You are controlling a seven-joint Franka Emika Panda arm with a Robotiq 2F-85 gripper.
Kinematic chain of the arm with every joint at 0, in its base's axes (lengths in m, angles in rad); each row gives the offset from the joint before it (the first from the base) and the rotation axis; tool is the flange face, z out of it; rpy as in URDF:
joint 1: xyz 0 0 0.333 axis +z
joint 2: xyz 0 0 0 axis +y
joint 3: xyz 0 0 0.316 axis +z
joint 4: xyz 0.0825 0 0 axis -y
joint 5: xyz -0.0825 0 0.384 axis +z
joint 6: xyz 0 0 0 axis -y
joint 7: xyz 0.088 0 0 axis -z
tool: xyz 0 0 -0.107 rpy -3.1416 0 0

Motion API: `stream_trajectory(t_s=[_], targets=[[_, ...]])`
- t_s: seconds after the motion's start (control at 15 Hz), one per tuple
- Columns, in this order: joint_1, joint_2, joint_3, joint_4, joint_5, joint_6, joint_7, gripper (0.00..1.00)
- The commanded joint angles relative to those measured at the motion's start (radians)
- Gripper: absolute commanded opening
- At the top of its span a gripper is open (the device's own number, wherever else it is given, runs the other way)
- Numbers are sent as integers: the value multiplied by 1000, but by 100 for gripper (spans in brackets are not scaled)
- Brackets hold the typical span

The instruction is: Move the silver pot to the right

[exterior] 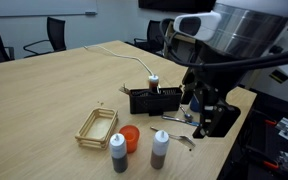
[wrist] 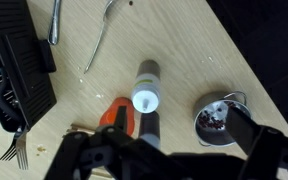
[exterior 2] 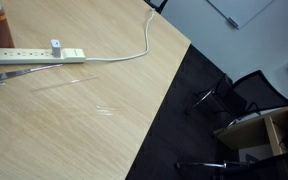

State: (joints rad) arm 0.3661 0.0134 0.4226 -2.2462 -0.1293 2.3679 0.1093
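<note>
In the wrist view the silver pot (wrist: 216, 120) stands on the wooden table at the lower right. It is round and shiny, has a thin loop handle at its rim, and holds dark red bits. My gripper (wrist: 169, 152) is open above the table. Its right finger covers the pot's right rim and its left finger hangs over the orange object (wrist: 114, 114). A white-capped bottle (wrist: 144, 92) lies between the fingers, left of the pot. In an exterior view the gripper (exterior: 206, 118) is low at the table's right side and the pot is out of view.
A black slotted basket (wrist: 14, 60) with forks sits at the left, also seen in an exterior view (exterior: 149, 100). Loose utensils (wrist: 96, 40) lie above. A wooden tray (exterior: 97, 125), two bottles (exterior: 118, 152) and a power strip (exterior 2: 34, 55) with cable are on the table. The table edge runs just right of the pot.
</note>
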Motion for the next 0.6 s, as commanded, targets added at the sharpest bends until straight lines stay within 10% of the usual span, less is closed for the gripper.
stream_trajectory(t_s=[0.0, 0.53], targets=[[11, -1, -13, 3, 1, -2, -3, 100], [35, 83, 1, 49, 11, 47, 7, 100]])
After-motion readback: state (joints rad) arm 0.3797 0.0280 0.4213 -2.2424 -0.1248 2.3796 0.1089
